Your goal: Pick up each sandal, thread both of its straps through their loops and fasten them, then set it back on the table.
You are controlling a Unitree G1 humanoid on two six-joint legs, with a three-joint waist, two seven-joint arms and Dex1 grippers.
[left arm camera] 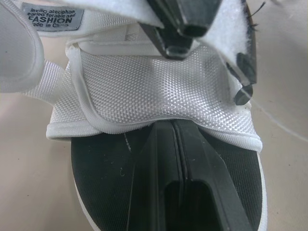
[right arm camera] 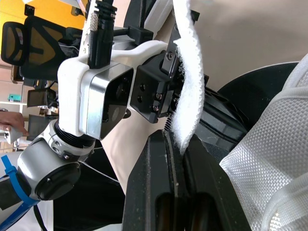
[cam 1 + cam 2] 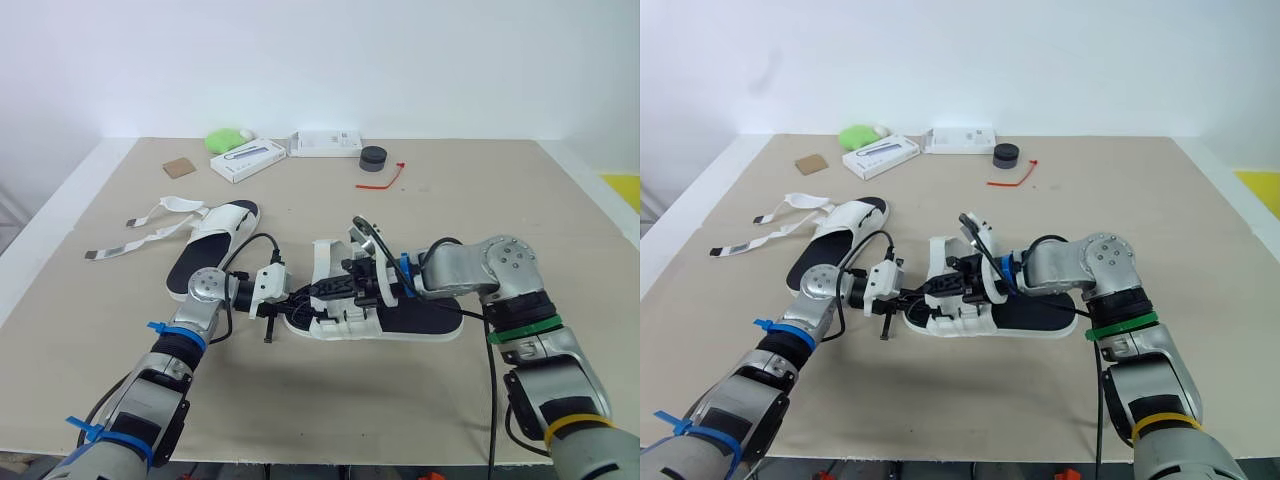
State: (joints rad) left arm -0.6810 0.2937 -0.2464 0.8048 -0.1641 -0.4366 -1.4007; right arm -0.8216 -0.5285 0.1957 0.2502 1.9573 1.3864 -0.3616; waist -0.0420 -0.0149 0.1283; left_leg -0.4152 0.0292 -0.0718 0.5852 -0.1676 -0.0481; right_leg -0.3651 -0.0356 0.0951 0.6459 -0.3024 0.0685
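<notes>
white sandal [image 3: 420,322] with black footbed, white mesh-weave strap [image 1: 159,91], second sandal [image 3: 215,240] same white and black, beige table [image 3: 480,200], lime green blob [image 3: 228,138], red tie [image 3: 382,180], little brown square [image 3: 179,168]

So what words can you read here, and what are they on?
"FASHION": on the grey tag on the sandal strap.
Other lines on that tag: only partly readable.
Print on the white boxes: too small to read.

left gripper [image 3: 308,310], right gripper [image 3: 352,271], apparently on sandal [image 3: 422,321]
</notes>
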